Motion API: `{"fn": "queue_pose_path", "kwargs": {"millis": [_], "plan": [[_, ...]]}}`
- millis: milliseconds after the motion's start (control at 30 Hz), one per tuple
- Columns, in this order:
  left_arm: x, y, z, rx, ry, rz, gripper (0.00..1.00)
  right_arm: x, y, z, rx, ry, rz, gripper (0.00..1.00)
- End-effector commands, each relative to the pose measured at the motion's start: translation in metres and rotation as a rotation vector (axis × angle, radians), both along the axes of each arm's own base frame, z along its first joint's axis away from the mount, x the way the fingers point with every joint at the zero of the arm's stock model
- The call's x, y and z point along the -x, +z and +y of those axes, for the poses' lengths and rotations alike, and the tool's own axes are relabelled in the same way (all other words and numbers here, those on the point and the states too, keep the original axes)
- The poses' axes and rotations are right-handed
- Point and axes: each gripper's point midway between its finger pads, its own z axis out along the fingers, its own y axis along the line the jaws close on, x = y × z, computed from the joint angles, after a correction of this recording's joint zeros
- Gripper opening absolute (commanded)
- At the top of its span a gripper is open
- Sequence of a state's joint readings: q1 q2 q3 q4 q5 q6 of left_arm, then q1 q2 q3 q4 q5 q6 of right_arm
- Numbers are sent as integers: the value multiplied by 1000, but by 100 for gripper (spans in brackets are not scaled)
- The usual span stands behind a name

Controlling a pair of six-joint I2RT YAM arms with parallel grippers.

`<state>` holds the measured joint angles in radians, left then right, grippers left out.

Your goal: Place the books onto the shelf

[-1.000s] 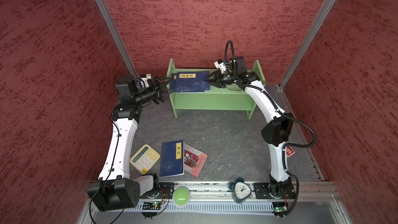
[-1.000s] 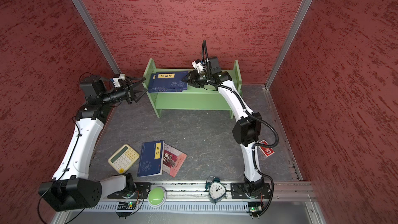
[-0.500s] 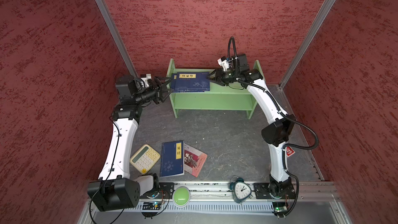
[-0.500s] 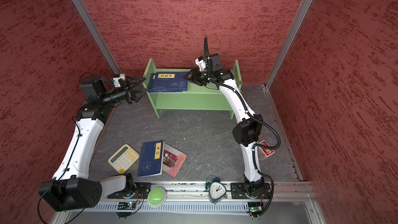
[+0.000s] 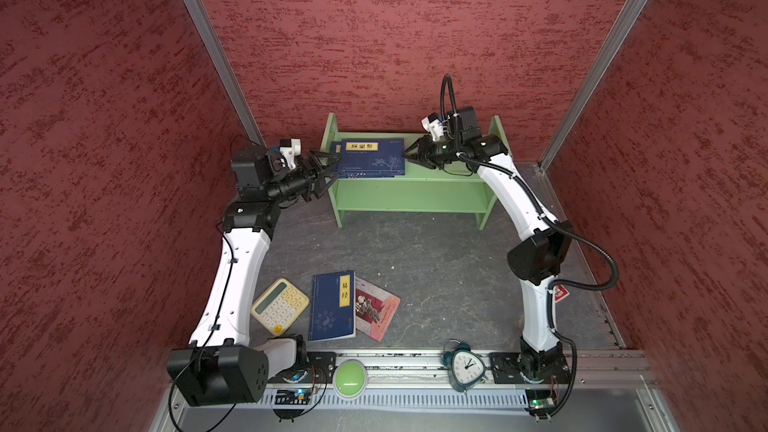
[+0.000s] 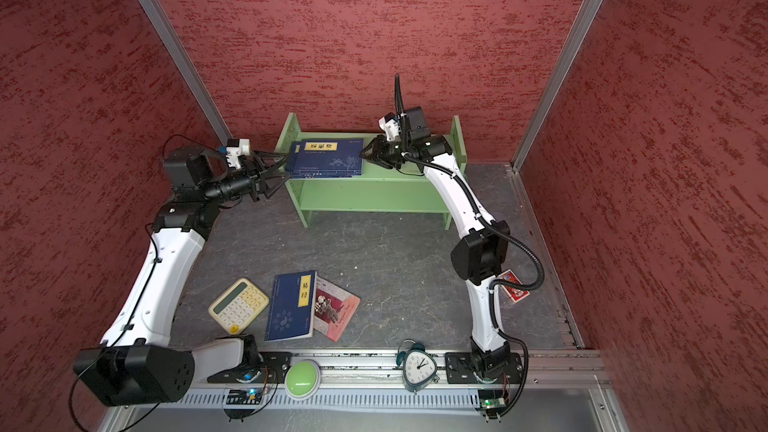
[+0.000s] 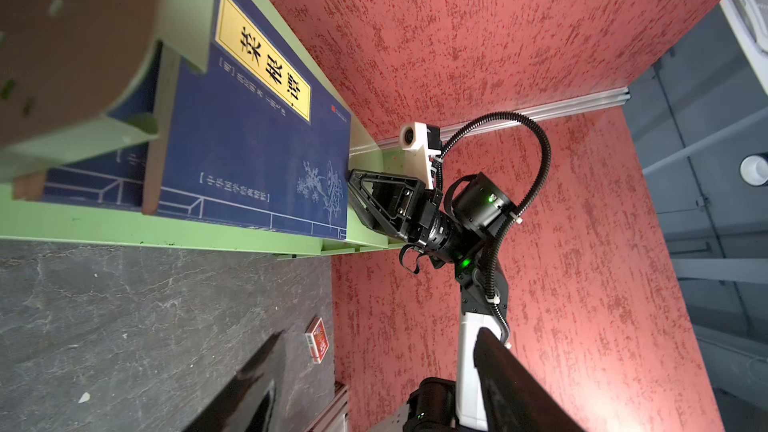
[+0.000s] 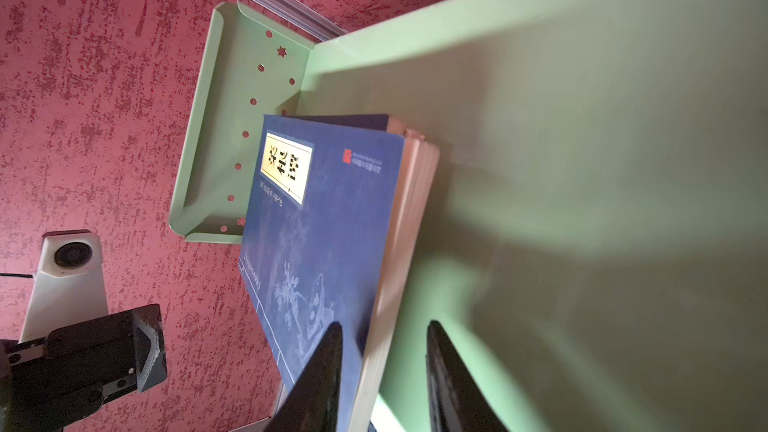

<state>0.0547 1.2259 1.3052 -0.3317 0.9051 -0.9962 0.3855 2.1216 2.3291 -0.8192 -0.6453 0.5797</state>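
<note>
A stack of navy books point(image 5: 371, 158) point(image 6: 327, 158) lies flat on the top tier of the green shelf point(image 5: 409, 198) point(image 6: 374, 198), at its left end. My right gripper point(image 5: 409, 157) point(image 6: 364, 155) point(image 8: 384, 326) is open at the stack's right edge. One of its fingers point(image 8: 326, 371) is over the top cover, and the other stands clear of the page edges. My left gripper point(image 5: 335, 167) point(image 6: 287, 165) point(image 7: 380, 332) hangs open just outside the shelf's left side panel and holds nothing. Another navy book point(image 5: 333, 306) overlaps a red-pink book point(image 5: 380, 310) on the floor in front.
A cream calculator point(image 5: 281, 305) lies left of the floor books. An alarm clock point(image 5: 465, 368) and a green button point(image 5: 350, 376) sit on the front rail. A red card pack point(image 6: 514, 289) lies by the right arm. Red walls close in on three sides.
My right gripper drew back and up from the stack, then returned to its right edge with narrower jaws. The left arm has barely moved.
</note>
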Motion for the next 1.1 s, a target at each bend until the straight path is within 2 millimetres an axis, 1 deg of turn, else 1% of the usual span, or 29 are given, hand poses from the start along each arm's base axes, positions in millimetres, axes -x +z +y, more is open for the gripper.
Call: {"fn": "queue_pose_path", "kwargs": {"millis": [0, 133, 233, 367, 533, 733, 900, 1067], "plan": [[-3, -6, -4, -55, -13, -38, 72, 10, 26, -1, -16, 11, -72, 35], [-4, -6, -6, -59, -20, -45, 72, 14, 29, 2, -24, 23, -75, 33], [-5, -9, -7, -64, -22, -41, 72, 17, 31, 7, -36, 38, -78, 30], [-7, -12, -7, -65, -22, -35, 72, 19, 26, 11, -34, 50, -64, 28], [-9, -13, -8, -69, -22, -35, 72, 20, 24, 14, -36, 55, -60, 25], [-15, -21, -12, -85, -29, -33, 72, 22, 29, 19, -55, 64, -67, 22], [-19, -29, -14, -98, -30, -22, 72, 22, 30, 21, -60, 69, -69, 20], [-23, -34, -15, -113, -28, -24, 72, 21, 30, 26, -66, 75, -69, 19]]}}
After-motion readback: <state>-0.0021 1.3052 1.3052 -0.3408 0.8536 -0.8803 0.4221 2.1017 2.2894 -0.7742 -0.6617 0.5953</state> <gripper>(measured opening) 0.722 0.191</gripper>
